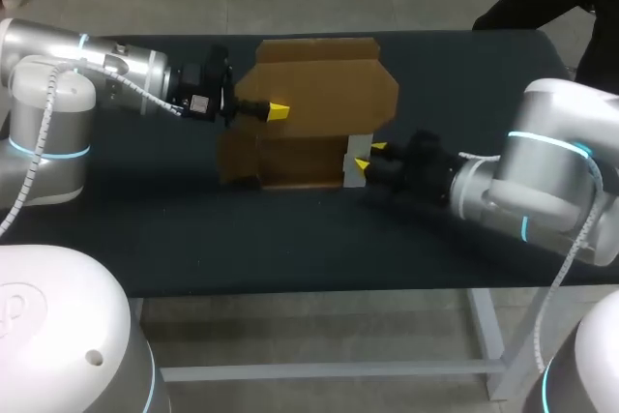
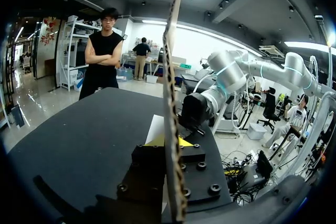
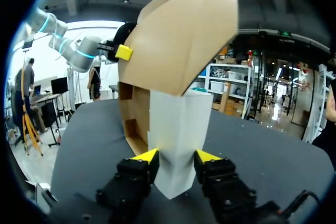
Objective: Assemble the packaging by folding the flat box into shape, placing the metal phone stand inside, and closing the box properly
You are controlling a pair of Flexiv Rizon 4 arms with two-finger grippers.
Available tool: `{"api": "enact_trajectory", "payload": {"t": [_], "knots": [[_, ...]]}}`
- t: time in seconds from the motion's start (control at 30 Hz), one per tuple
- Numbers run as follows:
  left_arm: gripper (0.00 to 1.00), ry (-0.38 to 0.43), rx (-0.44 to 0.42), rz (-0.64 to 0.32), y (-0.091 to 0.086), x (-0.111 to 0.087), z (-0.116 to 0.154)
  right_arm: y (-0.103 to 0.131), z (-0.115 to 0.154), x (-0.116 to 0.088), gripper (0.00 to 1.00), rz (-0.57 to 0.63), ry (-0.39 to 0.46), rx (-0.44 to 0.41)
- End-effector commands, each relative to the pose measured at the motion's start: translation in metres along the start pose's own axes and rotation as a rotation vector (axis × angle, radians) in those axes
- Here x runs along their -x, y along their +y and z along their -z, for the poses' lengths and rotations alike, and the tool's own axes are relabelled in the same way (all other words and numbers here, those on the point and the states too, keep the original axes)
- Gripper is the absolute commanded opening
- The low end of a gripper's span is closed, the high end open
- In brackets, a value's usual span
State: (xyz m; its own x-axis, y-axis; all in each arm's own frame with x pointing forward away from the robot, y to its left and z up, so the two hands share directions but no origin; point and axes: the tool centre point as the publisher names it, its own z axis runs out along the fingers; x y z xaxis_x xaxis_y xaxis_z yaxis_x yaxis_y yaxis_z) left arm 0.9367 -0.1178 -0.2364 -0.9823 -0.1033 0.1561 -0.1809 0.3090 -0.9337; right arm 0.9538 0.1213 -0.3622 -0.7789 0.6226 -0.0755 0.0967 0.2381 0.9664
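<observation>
1. The box (image 1: 319, 94) of brown cardboard is partly folded and stands near the middle of the dark desk (image 1: 290, 239), towards its far edge. One broad panel is raised, and lower panels meet the desk surface below it.
2. A white panel (image 1: 353, 147) stands at the box's near right corner, tucked under the overhanging brown flap. Whether it is joined to the box cannot be told.
3. The left pincer (image 1: 276, 111) is clenched on the raised brown panel at the box's left side. In the head view one yellow tip lies on the panel's upper face.
4. In the left wrist view the cardboard (image 2: 169, 103) runs edge-on between the fingers of the left pincer (image 2: 170, 142), with a yellow tip on each side of the sheet.
5. The right pincer (image 1: 369, 157) reaches around the white panel from the right.
6. In the right wrist view the white panel (image 3: 178, 124) rises upright between the two yellow tips of the right pincer (image 3: 177, 157). The fingers stand a moderate way apart and are not yet closed on it.
7. Ahead of that pincer the brown box (image 3: 178, 40) leans over the white panel, and the left arm's yellow tip (image 3: 124, 52) shows at its far edge.
</observation>
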Motion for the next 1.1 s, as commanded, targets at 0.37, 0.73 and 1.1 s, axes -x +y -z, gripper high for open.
{"api": "enact_trajectory", "payload": {"t": [0.37, 0.73, 1.1], "knots": [[0.00, 0.001, 0.004, 0.000, 0.003, 0.000, -0.003, 0.003, -0.014, 0.001, 0.46, -0.047, -0.171, -0.003], [0.00, 0.001, 0.004, 0.000, 0.003, 0.000, -0.003, 0.004, -0.022, 0.005, 0.41, -0.065, -0.244, -0.030], [0.00, 0.001, 0.004, 0.000, 0.003, 0.000, -0.003, 0.002, -0.029, 0.012, 0.35, -0.076, -0.261, -0.032]]}}
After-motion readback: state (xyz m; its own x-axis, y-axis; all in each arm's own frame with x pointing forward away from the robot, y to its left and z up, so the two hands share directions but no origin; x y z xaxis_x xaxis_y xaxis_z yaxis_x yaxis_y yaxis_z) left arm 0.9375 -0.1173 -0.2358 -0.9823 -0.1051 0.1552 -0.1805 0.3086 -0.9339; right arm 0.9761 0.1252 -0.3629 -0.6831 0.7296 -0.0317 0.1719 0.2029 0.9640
